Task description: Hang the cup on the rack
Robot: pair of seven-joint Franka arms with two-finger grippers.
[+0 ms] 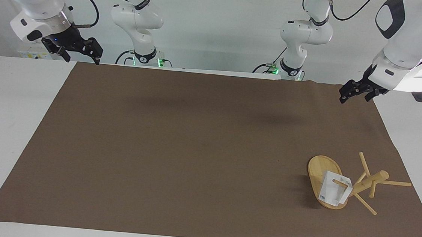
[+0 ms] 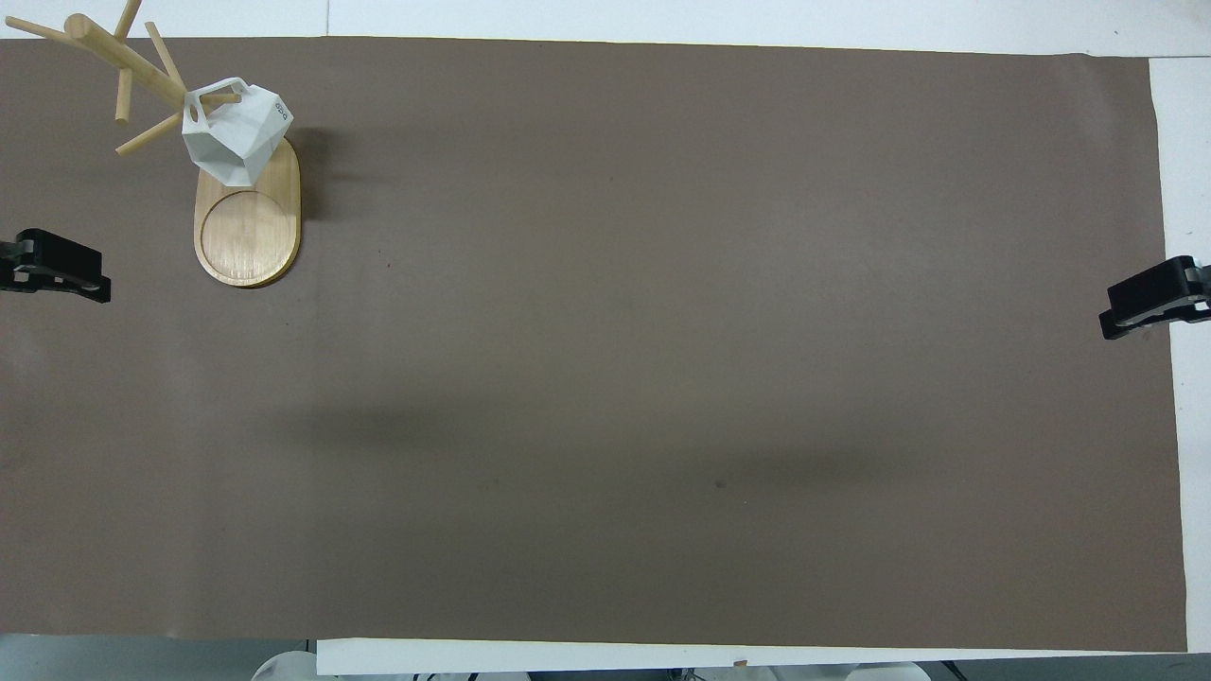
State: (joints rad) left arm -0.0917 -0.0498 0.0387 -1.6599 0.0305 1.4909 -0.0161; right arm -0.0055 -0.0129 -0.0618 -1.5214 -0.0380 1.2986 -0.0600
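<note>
Both hands, left (image 1: 352, 92) and right (image 1: 82, 50), spread, empty; cup (image 1: 334, 193) hangs on rack (image 1: 364, 183).

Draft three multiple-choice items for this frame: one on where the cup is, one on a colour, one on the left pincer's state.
1. Where is the cup?
A. Flat on the mat at the right arm's end
B. On a peg of the rack
C. In the right pincer

2. What colour is the mat?
A. Brown
B. Blue
C. Green

3. What state is the left pincer in?
A. Shut on the cup
B. Shut on a peg
C. Open, holding nothing

Answers:
1 B: a peg passes through the cup's handle, above the rack's base, at the left arm's end.
2 A: the mat is brown in both views.
3 C: it is up over the mat's left end, well clear of the rack, fingers apart. The right pincer waits at its own end, also open.
</note>
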